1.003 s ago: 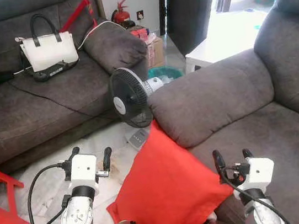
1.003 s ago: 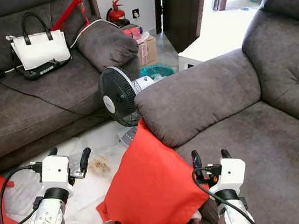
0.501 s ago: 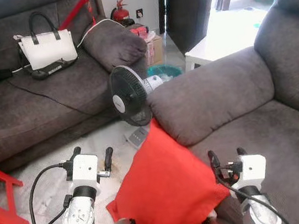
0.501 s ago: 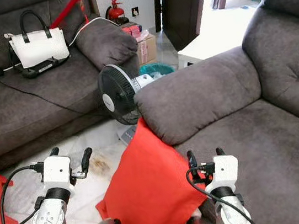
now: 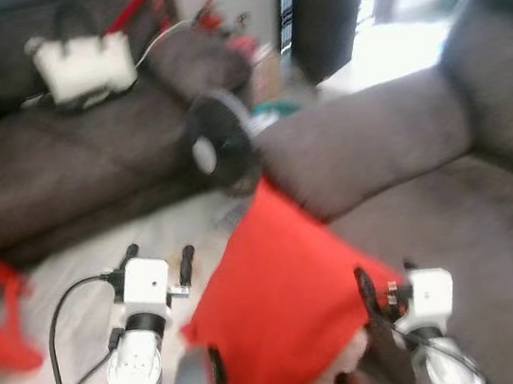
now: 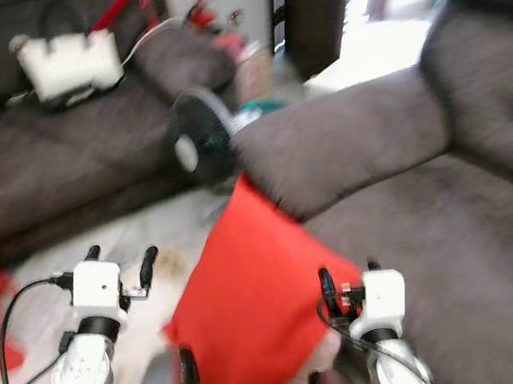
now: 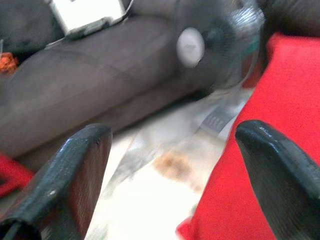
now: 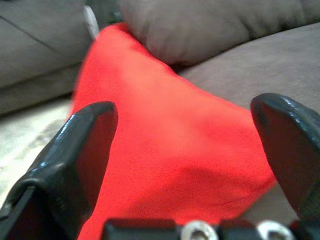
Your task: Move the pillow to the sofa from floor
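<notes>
Plainly a soft, light load: the red pillow (image 5: 288, 312) leans on its edge against the front of the grey sofa (image 5: 452, 222), lower corner down by the floor (image 5: 69, 285).

Both grippers stand wide and empty, the left gripper (image 5: 158, 260) beside the pillow over the floor, the right gripper (image 5: 385, 287) just at its sofa-side corner. It will likely sag and fold when lifted, so a pinch on one corner may let it flop; squeezing deep into the stuffed body from both sides looks safer.
</notes>
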Robot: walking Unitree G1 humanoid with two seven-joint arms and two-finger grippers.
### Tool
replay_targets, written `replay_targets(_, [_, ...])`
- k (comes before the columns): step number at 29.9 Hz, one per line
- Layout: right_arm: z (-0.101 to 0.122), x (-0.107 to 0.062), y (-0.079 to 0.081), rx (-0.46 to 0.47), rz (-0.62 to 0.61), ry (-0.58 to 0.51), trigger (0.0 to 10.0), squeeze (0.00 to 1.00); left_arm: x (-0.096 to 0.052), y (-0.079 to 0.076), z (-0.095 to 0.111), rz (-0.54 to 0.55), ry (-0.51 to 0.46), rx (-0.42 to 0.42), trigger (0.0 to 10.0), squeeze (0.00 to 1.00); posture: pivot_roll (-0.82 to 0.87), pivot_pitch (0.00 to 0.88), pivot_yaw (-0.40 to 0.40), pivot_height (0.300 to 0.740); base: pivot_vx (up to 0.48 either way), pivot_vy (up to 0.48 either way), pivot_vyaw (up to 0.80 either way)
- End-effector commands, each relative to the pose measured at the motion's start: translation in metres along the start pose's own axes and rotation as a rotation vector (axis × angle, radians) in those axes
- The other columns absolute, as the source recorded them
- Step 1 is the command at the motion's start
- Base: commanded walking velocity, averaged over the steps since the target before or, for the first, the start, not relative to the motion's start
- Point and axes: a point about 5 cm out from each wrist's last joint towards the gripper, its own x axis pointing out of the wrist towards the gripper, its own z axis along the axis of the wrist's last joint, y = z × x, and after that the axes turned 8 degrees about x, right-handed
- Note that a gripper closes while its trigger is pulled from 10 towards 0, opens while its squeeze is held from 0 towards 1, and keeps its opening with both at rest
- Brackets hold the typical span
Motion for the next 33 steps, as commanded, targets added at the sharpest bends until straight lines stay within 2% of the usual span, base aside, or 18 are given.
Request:
replay_targets(1, [-0.001,0.002,0.002,0.010,0.011,0.010,10.0,0.00,0.010,0.004,0.014,0.012,-0.057,0.022,10.0,0.00,0.10,0.015,-0.022,0.554,0.000,0.000,0.00])
replay_targets(20, [-0.004,0.015,-0.001,0.039,-0.003,0.035,10.0,0.00,0.012,0.006,0.014,0.012,-0.055,0.017,10.0,0.00,0.10,0.018,-0.022,0.554,0.000,0.000,0.00])
replay_targets(23, [-0.004,0.017,0.000,0.008,0.013,0.035,10.0,0.00,0.012,0.006,0.015,0.012,-0.055,0.019,10.0,0.00,0.10,0.018,-0.022,0.554,0.000,0.000,0.00])
replay_targets(31, [-0.005,0.017,0.002,0.009,0.021,0.038,10.0,0.00,0.013,0.006,0.015,0.010,-0.056,0.020,10.0,0.00,0.10,0.018,-0.020,0.554,0.000,0.000,0.80])
replay_targets(33, [-0.006,0.016,0.001,0.026,0.009,0.038,10.0,0.00,0.013,0.006,0.015,0.011,-0.056,0.021,10.0,0.00,0.10,0.017,-0.020,0.554,0.000,0.000,0.00])
